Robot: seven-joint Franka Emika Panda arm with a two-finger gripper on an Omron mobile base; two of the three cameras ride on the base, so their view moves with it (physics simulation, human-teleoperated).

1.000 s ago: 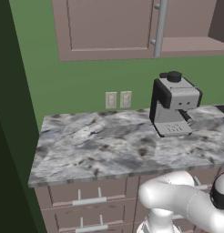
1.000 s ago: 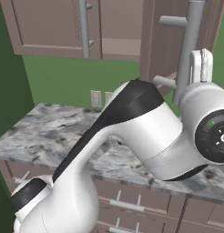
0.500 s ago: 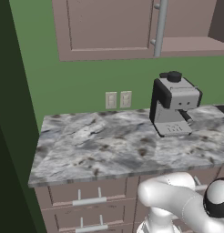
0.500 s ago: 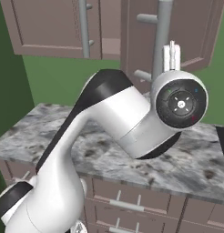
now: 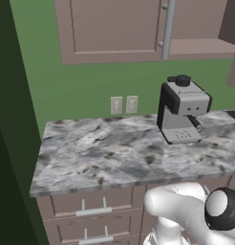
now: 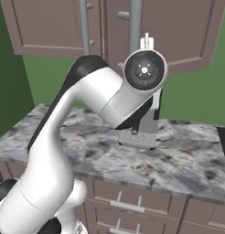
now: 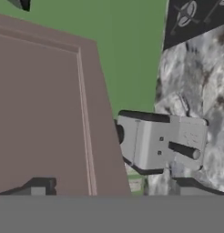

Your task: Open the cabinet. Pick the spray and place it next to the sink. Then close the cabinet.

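Item: wall cabinet (image 5: 114, 28), mauve-brown, recessed panels, long grey bar handles (image 5: 168, 28); mounted above the marbled counter (image 5: 114, 153). In the right base view one door (image 6: 178, 32) stands swung outward; in the hand view a door panel (image 7: 45, 113) lies close to the camera. Item: gripper (image 7: 111, 186), jaws spread wide, nothing between them, fingertips (image 7: 38, 187) just beside the panel's lower edge. Item: stove cooktop, black with burner rings, at the counter's far end, well apart from the hand. Item: coffee machine (image 5: 182, 109), grey and black, standing on the counter directly under the cabinet. Item: spray, location not determinable from these views; presumably inside the cabinet. Hazards, as judged: the hand sits near the door, so a reach inward may strike the panel and swing it; a low approach may clip the coffee machine; a slim bottle may topple if the fingers close off-centre.
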